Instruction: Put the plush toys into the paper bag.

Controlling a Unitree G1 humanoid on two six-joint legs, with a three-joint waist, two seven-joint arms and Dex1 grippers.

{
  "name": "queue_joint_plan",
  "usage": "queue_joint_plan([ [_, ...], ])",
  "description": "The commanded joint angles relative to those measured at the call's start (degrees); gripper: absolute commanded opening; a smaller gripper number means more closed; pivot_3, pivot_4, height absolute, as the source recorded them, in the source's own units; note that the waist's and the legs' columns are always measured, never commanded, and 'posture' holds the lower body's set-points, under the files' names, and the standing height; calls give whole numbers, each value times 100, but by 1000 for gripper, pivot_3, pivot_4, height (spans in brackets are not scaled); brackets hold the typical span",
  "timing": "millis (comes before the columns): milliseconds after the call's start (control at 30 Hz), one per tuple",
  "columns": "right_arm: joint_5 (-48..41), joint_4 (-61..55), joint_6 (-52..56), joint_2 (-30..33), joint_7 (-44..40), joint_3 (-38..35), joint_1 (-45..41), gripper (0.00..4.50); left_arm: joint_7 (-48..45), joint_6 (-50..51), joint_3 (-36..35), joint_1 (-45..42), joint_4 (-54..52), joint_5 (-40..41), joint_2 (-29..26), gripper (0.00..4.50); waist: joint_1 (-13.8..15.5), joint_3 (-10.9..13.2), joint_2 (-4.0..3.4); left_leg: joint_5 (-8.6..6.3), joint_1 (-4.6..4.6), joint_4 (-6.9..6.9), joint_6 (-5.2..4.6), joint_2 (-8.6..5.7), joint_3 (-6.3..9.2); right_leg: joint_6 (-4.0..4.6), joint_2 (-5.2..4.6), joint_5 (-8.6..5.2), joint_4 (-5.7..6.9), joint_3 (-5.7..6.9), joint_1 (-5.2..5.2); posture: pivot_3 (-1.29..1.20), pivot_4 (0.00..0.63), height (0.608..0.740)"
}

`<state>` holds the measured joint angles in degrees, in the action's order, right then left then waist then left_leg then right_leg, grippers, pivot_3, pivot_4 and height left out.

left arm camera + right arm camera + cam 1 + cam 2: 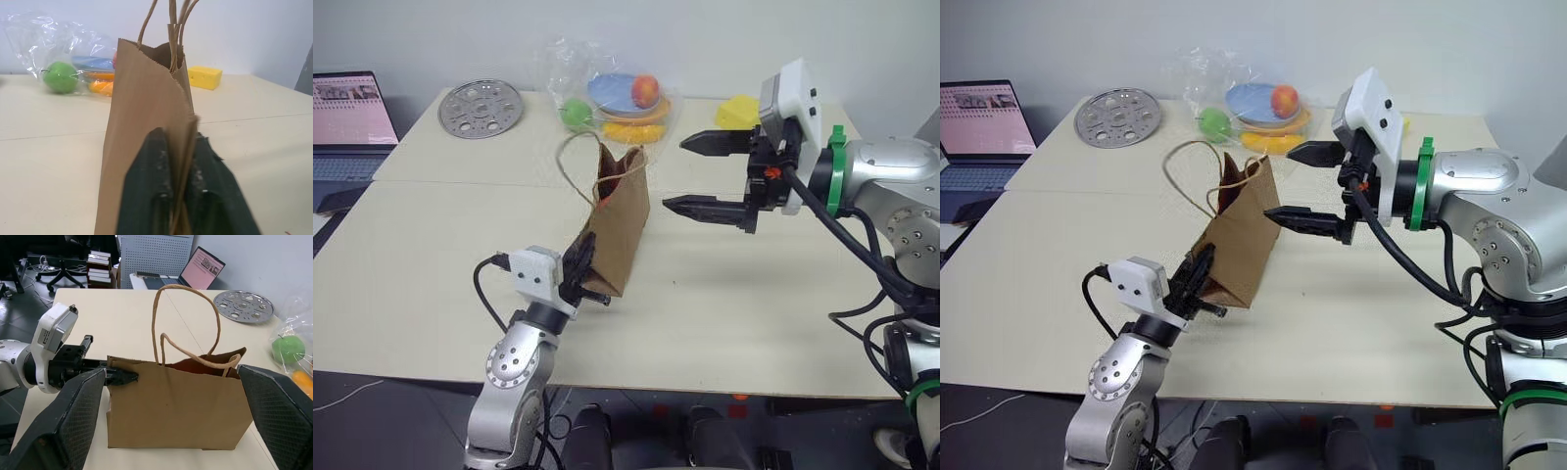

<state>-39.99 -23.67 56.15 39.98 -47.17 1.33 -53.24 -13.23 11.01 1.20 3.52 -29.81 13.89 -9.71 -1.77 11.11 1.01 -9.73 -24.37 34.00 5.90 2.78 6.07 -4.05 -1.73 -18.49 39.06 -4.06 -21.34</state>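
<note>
The counter [431, 294] is a big pale slab made of two tops pushed together, with a seam running across behind the bag. Loads of bare surface out front and to both sides, and the near edge sits just past the left arm's wrist. The far edge is where all the clutter lives.

The paper bag [625, 230] is held at a tilt about mid-counter, mouth open, tan loop handles [578, 166] sticking up and leaning left. Something reddish shows inside the mouth, can't tell what it is.

Back row along the far edge: a laptop [347, 122] off the left corner, a round perforated metal disc [481, 108], a clear plastic bag [597, 88] with a green fruit, blue plate and other bits in it, and a yellow block [737, 111] on the right. All well apart from the paper bag.

The right end effector [705, 176] hangs above the counter just beside the bag's upper right edge, pointing left across the scene, fingers spread wide, nothing in them.

The left end effector [579, 269] comes up from the near edge, angled slightly upward, and is clenched on the bag's near side edge, close to its top corner, paper pinched between both black fingers [146, 196].
</note>
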Motion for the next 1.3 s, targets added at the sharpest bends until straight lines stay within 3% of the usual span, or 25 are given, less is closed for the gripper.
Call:
queue_joint_plan([
  [33, -108, -176, -29, -2, 87, -172, -103, 4500, -37, -113, -75, -16, -117, 41, -6, 27, 0, 0, 0, 0, 0, 0, 0, 0, 0, 0, 0, 0, 0, 0, 0, 0, 150, 740],
  [167, -105, -183, -40, 8, 188, -191, -74, 4500, 43, 110, -417, -32, -90, 182, -96, 27, -1, 0, 0, 0, 0, 0, 0, 0, 0, 0, 0, 0, 0, 0, 0, 0, 150, 740],
  [300, -142, -125, -54, 182, 144, -351, 33, 4500, -660, 507, -1314, -269, 16, 1409, -694, 27, -8, 0, -1, 0, 1, -1, 0, 2, 4, 0, 2, 0, 2, 3, -1, 0, 150, 740],
  [400, -251, -43, -160, 465, -160, -577, 240, 4500, -1806, 1166, -1946, -1213, 1040, 2453, -1715, 27, 45, 3, 4, 0, 0, 0, 0, 1, 10, 0, 1, 0, 3, 13, 0, 0, 150, 740],
  [500, -480, 249, -36, 683, -300, -880, 188, 4500, -3229, 1119, -1710, -2270, 2157, 2424, -2696, 27, 24, 7, -2, 1, -8, 2, 0, 2, 19, 4, 4, 0, -7, 24, -2, 0, 150, 740],
  [567, -570, 590, 67, 877, -396, -1047, 27, 4500, -4049, 1032, -1306, -2894, 2613, 2273, -3022, 27, 24, 6, -1, 1, -16, 4, 0, -8, 8, 0, -5, 2, -17, 14, -3, 0, 150, 740],
  [700, -706, 1536, 411, 1301, -575, -1256, -650, 4500, -5319, 1335, -823, -3938, 3415, 2462, -3098, 27, 3, 10, -7, 1, -26, -2, 0, -9, 7, -11, -8, 9, -12, 14, -15, 0, 150, 740],
  [800, -671, 1665, 391, 1560, -806, -1137, -770, 4500, -5983, 1613, -693, -4268, 3525, 2708, -3093, 27, -23, 10, -8, 1, -33, -12, -1, 2, 15, -9, 3, 9, 0, 21, -34, 0, 150, 740],
  [900, -1003, 1615, 854, 1870, -1138, -1077, -887, 4500, -6755, 1661, -238, -4666, 4080, 2454, -3053, 27, -90, 17, -18, -5, -39, -21, -11, 2, 11, -7, 3, 7, -2, 21, -45, 0, 150, 740],
  [1100, -1312, 1085, 1147, 2066, -1303, -1087, -487, 4500, -7256, 241, 96, -4852, 5034, 1610, -2566, 27, -137, 24, -31, -6, -44, -20, -12, 2, 7, -7, 3, 6, -2, 19, -50, 0, 150, 740],
  [1300, -1418, 760, 1124, 1806, -929, -1186, -88, 4500, -7524, -245, 82, -4652, 5322, 1353, -2490, 27, -135, 24, -32, -5, -45, -10, -11, 2, 8, -8, 2, 7, 5, 16, -48, 0, 150, 740],
])
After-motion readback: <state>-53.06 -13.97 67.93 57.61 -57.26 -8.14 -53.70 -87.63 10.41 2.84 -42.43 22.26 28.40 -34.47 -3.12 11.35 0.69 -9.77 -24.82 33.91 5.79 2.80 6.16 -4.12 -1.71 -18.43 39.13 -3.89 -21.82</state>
